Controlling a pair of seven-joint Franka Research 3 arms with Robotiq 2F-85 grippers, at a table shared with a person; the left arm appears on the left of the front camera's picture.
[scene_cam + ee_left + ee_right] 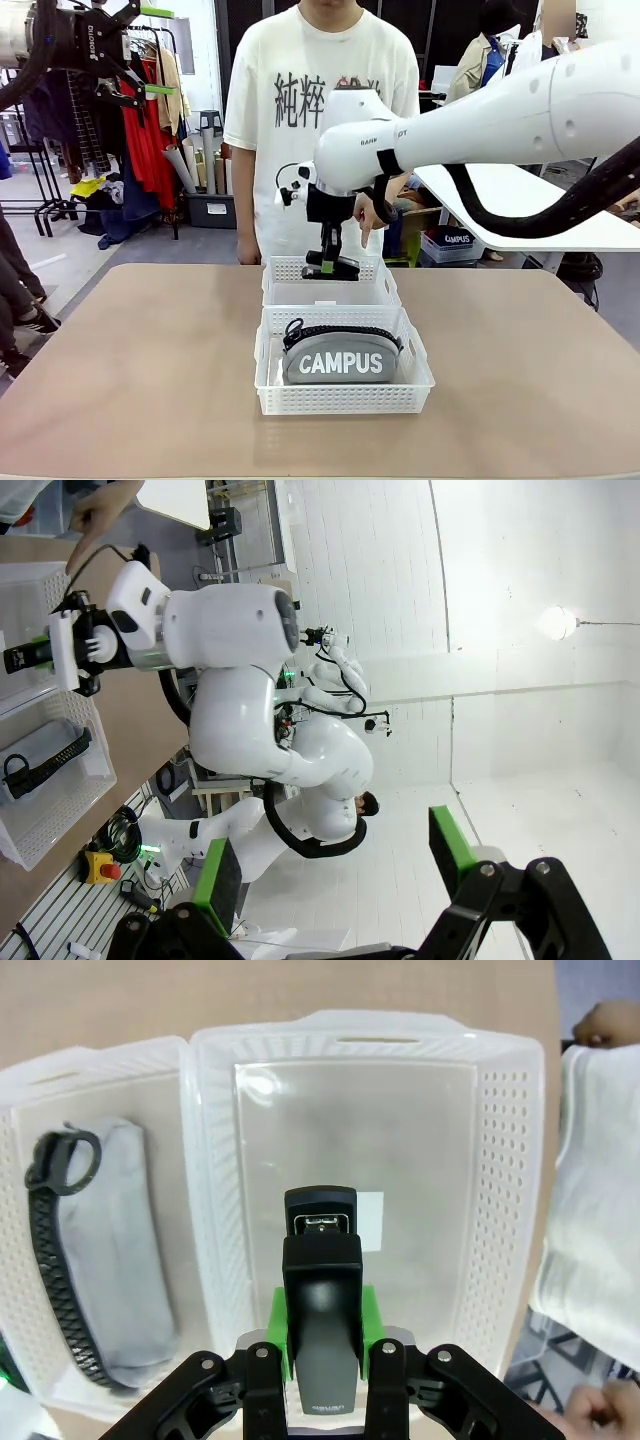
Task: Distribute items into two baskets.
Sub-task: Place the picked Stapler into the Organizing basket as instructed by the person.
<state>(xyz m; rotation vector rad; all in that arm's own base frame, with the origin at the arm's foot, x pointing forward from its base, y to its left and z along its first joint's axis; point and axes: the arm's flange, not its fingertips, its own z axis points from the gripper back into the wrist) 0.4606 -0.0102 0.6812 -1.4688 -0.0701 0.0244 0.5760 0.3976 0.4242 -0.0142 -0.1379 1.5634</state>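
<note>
green fingers (283, 1332) pinch stapler (321, 1290) — above far basket (500, 1160).

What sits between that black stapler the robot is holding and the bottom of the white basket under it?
Nothing. In the right wrist view the stapler, clamped in the right tool, hangs over the far basket's bare floor.
</note>
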